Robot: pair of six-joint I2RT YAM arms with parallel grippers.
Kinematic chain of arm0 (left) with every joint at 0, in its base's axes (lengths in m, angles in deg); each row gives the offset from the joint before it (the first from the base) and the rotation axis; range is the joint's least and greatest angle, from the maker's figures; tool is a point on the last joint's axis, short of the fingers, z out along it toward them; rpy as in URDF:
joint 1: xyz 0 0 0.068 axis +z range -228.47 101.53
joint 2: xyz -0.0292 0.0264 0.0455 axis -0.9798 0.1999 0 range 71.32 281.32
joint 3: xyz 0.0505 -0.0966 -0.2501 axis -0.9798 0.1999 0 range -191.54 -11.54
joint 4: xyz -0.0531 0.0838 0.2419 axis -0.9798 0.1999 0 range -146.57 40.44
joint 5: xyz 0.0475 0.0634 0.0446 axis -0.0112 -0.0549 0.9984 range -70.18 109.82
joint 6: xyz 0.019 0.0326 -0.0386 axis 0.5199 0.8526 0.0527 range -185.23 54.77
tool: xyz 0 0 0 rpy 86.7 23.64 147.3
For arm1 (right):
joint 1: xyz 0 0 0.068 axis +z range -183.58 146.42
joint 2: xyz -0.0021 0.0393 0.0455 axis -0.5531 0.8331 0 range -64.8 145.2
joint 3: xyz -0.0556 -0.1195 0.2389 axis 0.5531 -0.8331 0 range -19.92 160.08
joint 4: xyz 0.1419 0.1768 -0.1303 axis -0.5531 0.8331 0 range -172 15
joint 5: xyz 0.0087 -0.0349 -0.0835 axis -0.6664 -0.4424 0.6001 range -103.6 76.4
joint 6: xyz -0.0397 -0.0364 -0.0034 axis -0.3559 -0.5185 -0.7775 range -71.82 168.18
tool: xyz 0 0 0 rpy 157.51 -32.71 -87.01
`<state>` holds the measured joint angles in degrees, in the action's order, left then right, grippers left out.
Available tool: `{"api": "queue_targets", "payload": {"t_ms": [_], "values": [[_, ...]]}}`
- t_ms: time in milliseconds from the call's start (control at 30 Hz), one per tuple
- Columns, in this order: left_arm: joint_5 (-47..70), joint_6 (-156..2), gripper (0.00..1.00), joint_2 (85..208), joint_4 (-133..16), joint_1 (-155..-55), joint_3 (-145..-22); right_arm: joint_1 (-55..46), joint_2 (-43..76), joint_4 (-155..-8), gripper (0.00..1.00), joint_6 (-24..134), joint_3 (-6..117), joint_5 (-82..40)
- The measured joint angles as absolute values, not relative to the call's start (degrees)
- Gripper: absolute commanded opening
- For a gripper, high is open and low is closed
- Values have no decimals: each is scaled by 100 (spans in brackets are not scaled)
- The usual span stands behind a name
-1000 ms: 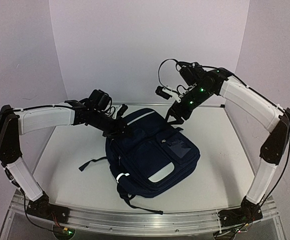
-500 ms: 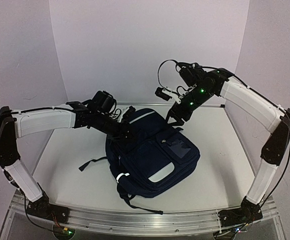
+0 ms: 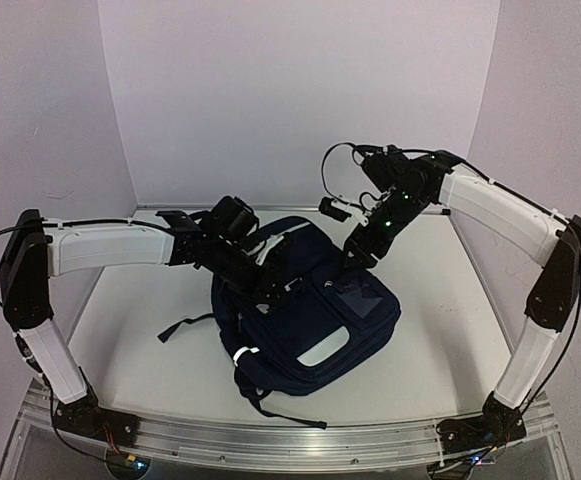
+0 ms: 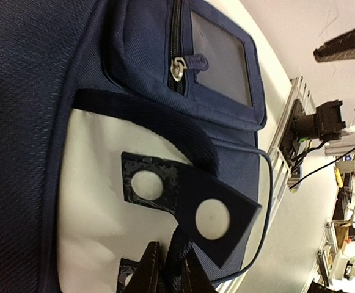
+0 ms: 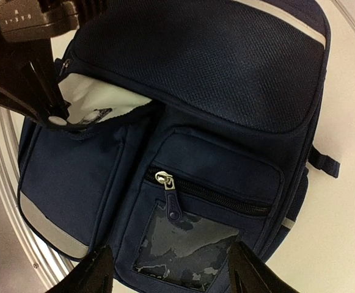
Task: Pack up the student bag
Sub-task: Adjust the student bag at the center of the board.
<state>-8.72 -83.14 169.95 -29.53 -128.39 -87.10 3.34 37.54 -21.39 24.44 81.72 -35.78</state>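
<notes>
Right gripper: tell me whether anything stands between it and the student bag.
Nothing visible. The right gripper hangs open above the student bag; the left gripper pinches its flap off to the side.

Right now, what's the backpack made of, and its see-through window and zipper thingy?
The student bag is matte navy woven cloth; the weave shows. Its window is probably clear plastic, shiny with glare patches. The zipper slider is silvery and glinting, likely metal.

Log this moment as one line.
left gripper: shut on pocket flap, flap raised | right gripper: open over student bag
</notes>
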Motion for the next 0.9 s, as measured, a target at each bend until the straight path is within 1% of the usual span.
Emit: {"api": "queue_targets", "payload": {"t_ms": [67,167,200,367,433,600,667,700,733,767,900], "values": [[-858,-8211,22,17142,-2855,-12902,-8828,281,3736,-2130,64,2443,8093,-3578],[-849,-8053,38,17388,-2627,-13016,-9087,187,3679,-2123,64,2449,7978,-3580],[-852,-8002,41,17475,-2534,-13066,-9189,148,3658,-2121,65,2453,7939,-3582],[-601,-7690,50,17832,-1864,-13402,-9875,-63,3456,-2126,68,2626,7592,-3692],[-507,-7660,55,17899,-1661,-13509,-10123,-125,3318,-2117,72,2706,7363,-3746],[-366,-7784,72,17906,-1317,-13571,-10549,-227,2950,-2114,86,2948,6881,-3866],[-350,-7913,85,17865,-1353,-13495,-10636,-279,2821,-2123,95,3084,6803,-3924],[-357,-8028,92,17822,-1403,-13406,-10639,-321,2743,-2141,97,3141,6751,-3960],[-360,-8152,97,17781,-1439,-13277,-10640,-376,2662,-2158,98,3192,6697,-3993],[-357,-8258,99,17741,-1464,-13113,-10648,-451,2560,-2177,98,3248,6623,-4026],[-64,-8451,100,17717,-1307,-12297,-11004,-817,2100,-2251,98,3507,6186,-4223]]}}
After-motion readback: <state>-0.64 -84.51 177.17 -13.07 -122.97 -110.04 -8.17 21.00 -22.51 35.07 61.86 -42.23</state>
